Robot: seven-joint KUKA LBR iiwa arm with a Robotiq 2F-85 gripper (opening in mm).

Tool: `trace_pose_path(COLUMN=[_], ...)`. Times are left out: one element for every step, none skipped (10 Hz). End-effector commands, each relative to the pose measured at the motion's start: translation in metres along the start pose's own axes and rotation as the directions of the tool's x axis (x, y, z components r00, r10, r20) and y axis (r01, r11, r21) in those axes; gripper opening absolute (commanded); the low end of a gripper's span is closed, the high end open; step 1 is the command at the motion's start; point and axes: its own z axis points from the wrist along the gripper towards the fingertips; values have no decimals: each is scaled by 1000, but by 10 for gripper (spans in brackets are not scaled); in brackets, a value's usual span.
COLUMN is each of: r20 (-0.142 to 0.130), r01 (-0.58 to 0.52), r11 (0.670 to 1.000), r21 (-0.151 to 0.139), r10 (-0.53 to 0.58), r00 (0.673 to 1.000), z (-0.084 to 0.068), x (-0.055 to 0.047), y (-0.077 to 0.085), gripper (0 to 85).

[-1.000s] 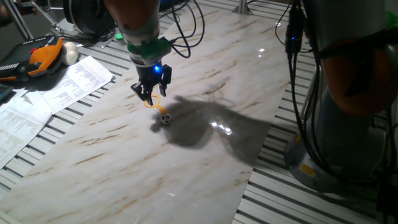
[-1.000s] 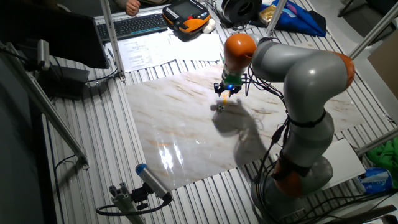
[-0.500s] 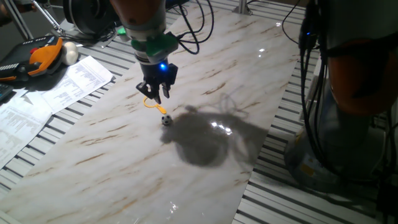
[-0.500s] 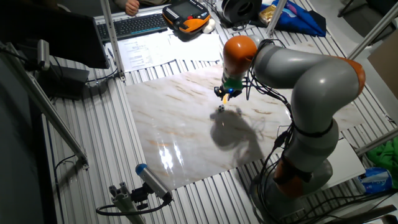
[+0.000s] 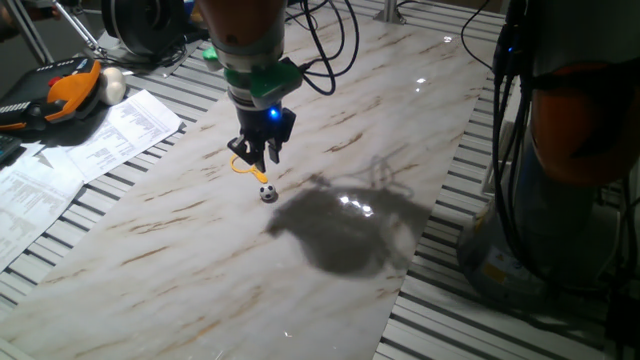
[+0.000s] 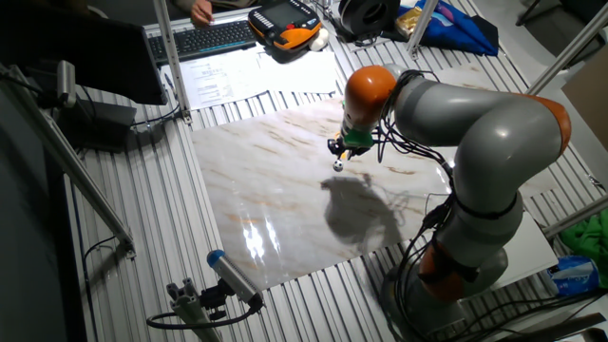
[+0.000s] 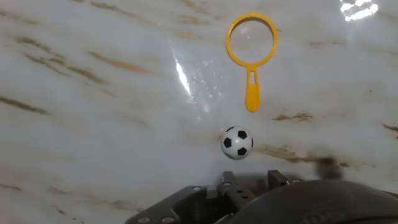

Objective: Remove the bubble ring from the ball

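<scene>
While the claw [image 5: 259, 160] has shifted right, its opening unclear, the bubble ring [image 7: 251, 46] lies beside the ball [image 7: 237, 142].

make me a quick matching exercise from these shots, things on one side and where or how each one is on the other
Things:
1. bubble ring
2. ball
3. gripper
4. papers

Place or state:
A. lies flat on the marble, nothing inside its loop
B. hangs above the marble, over ring and ball
C. spread out beside the marble slab
D. sits on the marble just off the handle's end

Pairs: 1-A, 2-D, 3-B, 4-C
</scene>
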Motion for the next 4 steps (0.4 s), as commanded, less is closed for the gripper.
trace_pose_path(r20=[1,-2,-5,-4], r01=[5,9,12,14], r11=[1000,1000,1000,1000], r21=[-1,-1,-2,1], r10=[-5,-9,-12,-14], r00=[1000,1000,1000,1000], z=[1,1,1,1], x=[0,0,-1,-1], y=[-1,-2,-2,-2], gripper=[340,340,340,340])
